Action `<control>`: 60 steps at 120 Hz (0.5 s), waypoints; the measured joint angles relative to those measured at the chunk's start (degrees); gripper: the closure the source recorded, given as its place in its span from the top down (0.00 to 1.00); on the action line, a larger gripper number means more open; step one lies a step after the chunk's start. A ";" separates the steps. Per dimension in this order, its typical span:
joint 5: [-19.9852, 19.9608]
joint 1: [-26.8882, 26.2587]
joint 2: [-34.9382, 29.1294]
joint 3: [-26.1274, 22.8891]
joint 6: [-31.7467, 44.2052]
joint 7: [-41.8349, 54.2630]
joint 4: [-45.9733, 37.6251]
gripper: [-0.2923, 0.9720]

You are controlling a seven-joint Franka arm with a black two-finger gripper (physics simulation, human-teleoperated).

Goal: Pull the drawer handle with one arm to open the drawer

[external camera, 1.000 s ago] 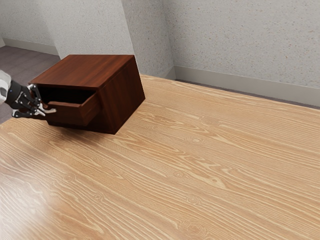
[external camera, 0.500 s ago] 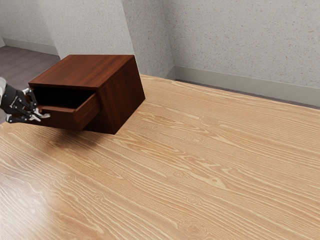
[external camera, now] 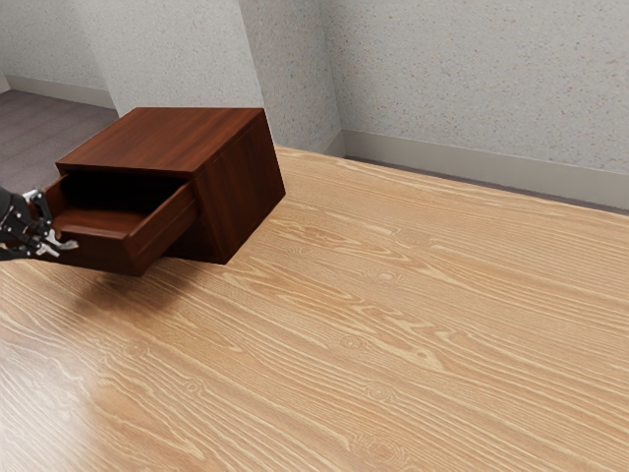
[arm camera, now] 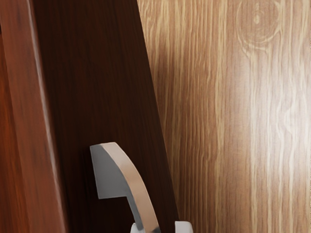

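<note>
Jaws tight on the drawer handle, drawer partly out of the cabinet.

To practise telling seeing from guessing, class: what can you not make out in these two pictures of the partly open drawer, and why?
The arm behind the hand: exterior view, cut off by the left edge.
Lower end of the handle: wrist view, cut off by the lower edge.
Back part of the drawer: exterior view, hidden in shadow under the top of the cabinet.
Left part of the drawer's front: exterior view, covered by the gripper.
</note>
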 joint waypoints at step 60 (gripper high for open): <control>0.36 -0.97 -0.61 1.15 -0.05 1.27 -0.24 0.28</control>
